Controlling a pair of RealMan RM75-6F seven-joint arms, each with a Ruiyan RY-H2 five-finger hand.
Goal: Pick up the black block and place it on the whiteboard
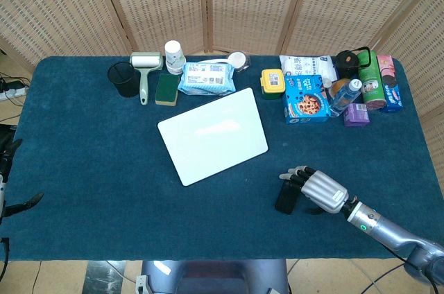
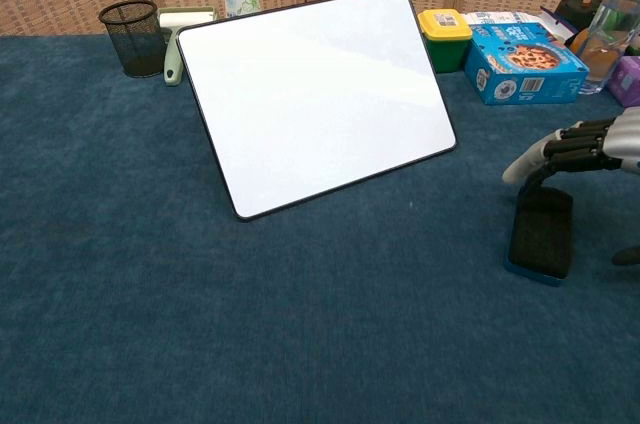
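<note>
The black block [image 1: 285,199] [image 2: 540,234] lies flat on the blue cloth, right of the whiteboard [image 1: 211,134] [image 2: 315,94]. The whiteboard is propped up at a slant near the table's middle, with nothing on it. My right hand [image 1: 316,188] [image 2: 580,149] hovers over the block's right side and far end, its fingers [image 2: 530,156] spread and arched above the block and holding nothing. Its thumb tip [image 2: 626,256] shows low at the chest view's right edge, apart from the block. Of my left hand, only dark bits [image 1: 22,204] show at the head view's left edge, the thumb reaching over the table's left edge.
Along the table's back edge stand a black mesh cup [image 1: 125,79], a lint roller [image 1: 144,72], a paper cup [image 1: 173,55], a wipes pack [image 1: 207,78], a yellow box [image 1: 273,80], a blue cookie box [image 1: 306,98] and a bottle [image 1: 345,96] among other packs.
</note>
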